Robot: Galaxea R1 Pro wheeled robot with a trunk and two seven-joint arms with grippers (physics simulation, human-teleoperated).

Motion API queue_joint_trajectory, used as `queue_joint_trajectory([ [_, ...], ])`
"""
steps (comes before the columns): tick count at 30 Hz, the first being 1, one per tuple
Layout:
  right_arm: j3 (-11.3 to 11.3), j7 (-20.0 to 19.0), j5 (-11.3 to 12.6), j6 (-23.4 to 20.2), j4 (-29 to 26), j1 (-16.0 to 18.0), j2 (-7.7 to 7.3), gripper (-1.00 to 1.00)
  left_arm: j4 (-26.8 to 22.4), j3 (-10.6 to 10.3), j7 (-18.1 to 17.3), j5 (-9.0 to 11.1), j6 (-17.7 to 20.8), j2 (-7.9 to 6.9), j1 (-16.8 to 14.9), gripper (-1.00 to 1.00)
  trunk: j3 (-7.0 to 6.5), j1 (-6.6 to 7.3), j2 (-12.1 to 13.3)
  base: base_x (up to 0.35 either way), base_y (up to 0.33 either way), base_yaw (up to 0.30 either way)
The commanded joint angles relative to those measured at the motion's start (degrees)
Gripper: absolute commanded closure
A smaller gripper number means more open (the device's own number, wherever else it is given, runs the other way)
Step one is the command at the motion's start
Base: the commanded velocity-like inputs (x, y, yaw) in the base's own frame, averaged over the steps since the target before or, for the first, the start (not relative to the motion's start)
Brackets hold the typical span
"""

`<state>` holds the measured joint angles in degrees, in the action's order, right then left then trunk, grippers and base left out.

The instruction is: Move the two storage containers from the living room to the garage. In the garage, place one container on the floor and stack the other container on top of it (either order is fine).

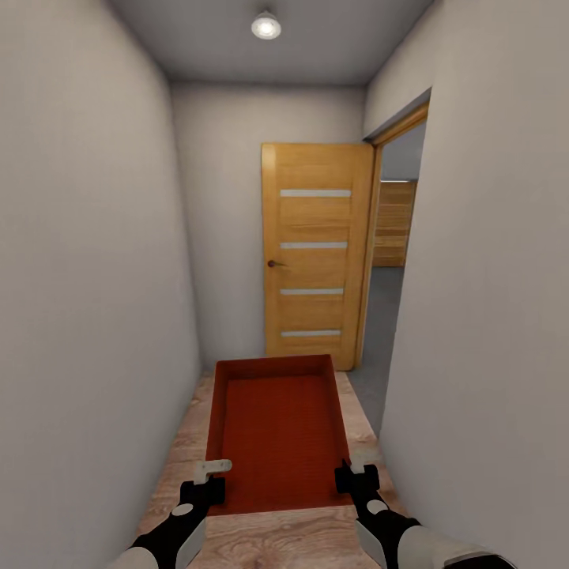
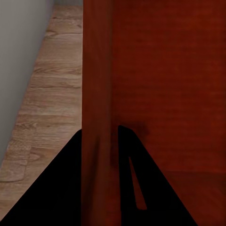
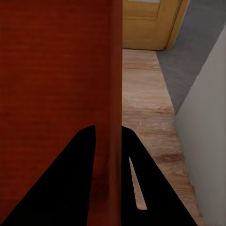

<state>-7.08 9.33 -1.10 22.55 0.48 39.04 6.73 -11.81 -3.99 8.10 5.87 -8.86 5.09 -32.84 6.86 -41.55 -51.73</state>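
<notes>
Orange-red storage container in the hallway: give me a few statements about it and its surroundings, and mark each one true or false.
1. The orange-red rectangular storage container is held by both grippers, one on each side wall. True: the left gripper and the right gripper each straddle a wall.
2. The container holds a stack of boxes. False: it is empty.
3. The orange-wood door with pale stripes stands ahead of the container. True.
4. The floor under the container is dark grey concrete. False: it is light wood plank floor; grey floor begins past the doorway at the right.
</notes>
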Motion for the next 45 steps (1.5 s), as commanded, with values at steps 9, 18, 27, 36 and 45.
queue_joint_trajectory([
  [9, 3.3, 0.25, -0.92, -0.14, 0.14, 0.07, -0.23, 1.0, -0.14, -1.72, -1.07, 0.1, -2.8, -1.14, -0.03, 1.0, 0.09, -0.04, -0.07, 0.324, 0.0, 0.0],
  [18, 3.3, 0.25, -0.91, -0.14, 0.14, 0.07, -0.23, 1.0, -0.14, -1.72, -1.07, 0.09, -2.74, -1.31, -0.03, 1.0, 0.09, -0.04, -0.07, 0.324, 0.05, 0.0],
  [27, 3.3, 0.25, -0.92, -0.14, 0.14, 0.07, -0.23, 1.0, -0.14, -1.72, -1.07, 0.1, -2.74, -1.31, -0.03, 1.0, 0.09, -0.04, -0.07, 0.324, 0.07, 0.0],
  [36, 3.3, 0.25, -0.91, -0.14, 0.14, 0.07, -0.23, 1.0, -0.14, -1.72, -1.07, 0.1, -2.74, -1.32, -0.03, 1.0, 0.09, -0.04, -0.07, 0.324, 0.072, 0.0],
  [45, 3.3, 0.25, -0.92, -0.14, 0.14, 0.07, -0.23, 1.0, -0.14, -1.72, -1.07, 0.1, -2.74, -1.32, -0.03, 1.0, 0.09, -0.04, -0.07, 0.324, 0.073, 0.0],
])
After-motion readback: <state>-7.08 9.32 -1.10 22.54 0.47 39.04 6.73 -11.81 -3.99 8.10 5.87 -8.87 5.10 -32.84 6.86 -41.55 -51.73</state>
